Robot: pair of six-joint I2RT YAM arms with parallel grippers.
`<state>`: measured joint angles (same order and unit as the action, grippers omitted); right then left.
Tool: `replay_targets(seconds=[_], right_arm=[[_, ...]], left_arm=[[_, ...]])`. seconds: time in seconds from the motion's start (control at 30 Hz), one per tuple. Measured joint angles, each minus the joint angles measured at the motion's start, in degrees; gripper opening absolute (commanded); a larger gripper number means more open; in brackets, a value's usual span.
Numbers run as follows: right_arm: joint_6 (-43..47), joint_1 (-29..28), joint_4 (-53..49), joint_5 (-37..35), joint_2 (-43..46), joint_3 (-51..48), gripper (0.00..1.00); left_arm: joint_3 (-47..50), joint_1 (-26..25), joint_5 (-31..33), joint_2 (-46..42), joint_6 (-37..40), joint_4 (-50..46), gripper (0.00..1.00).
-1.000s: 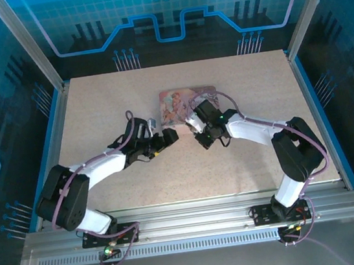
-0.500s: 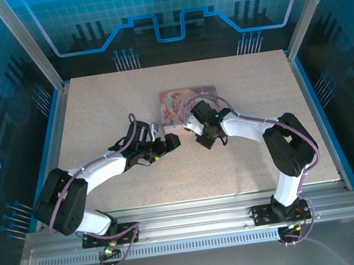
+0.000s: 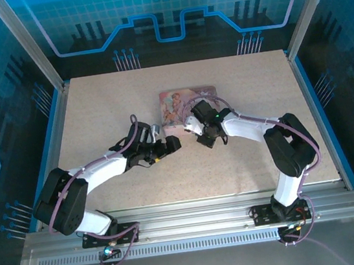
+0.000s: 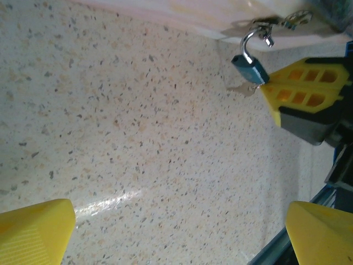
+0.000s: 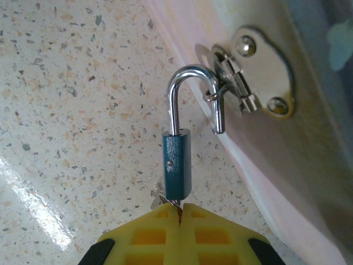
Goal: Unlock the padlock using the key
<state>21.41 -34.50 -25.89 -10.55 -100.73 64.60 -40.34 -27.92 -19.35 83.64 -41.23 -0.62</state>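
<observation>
The small teal padlock [image 5: 176, 164] hangs by its silver shackle [image 5: 190, 83] from the latch [image 5: 251, 74] of the pink tin [image 3: 176, 103]. One shackle leg stands out of the body, its free end through the latch ring. My right gripper [image 5: 180, 214] is shut on the key [image 5: 177, 203], which sits in the bottom of the padlock. In the left wrist view the padlock [image 4: 251, 67] and the right gripper's yellow fingers [image 4: 300, 94] lie ahead at the upper right. My left gripper [image 4: 179, 232] is open over bare table, holding nothing, left of the padlock.
The speckled table [image 3: 245, 156] is ringed by a blue rim [image 3: 319, 120] and aluminium frame posts. The two grippers [image 3: 172, 145] [image 3: 203, 134] stand close together just in front of the tin's near edge.
Over the last second the right gripper stayed about where it was, and the left gripper edged slightly back from the tin. Both jaws kept their states.
</observation>
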Motion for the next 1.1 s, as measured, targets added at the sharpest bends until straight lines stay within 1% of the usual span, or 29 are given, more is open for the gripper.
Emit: replay_targets(seconds=[0.5, 1.1], right_arm=[[4.2, 0.0, 1.0, -1.1, 1.0, -0.6, 0.00], [6.2, 0.0, 1.5, -1.6, 1.7, -1.0, 0.00]], left_arm=[[0.0, -0.1, 0.0, 0.0, 1.1, -2.1, 0.99], [0.0, -0.2, 0.0, 0.2, 1.2, -2.1, 0.99]])
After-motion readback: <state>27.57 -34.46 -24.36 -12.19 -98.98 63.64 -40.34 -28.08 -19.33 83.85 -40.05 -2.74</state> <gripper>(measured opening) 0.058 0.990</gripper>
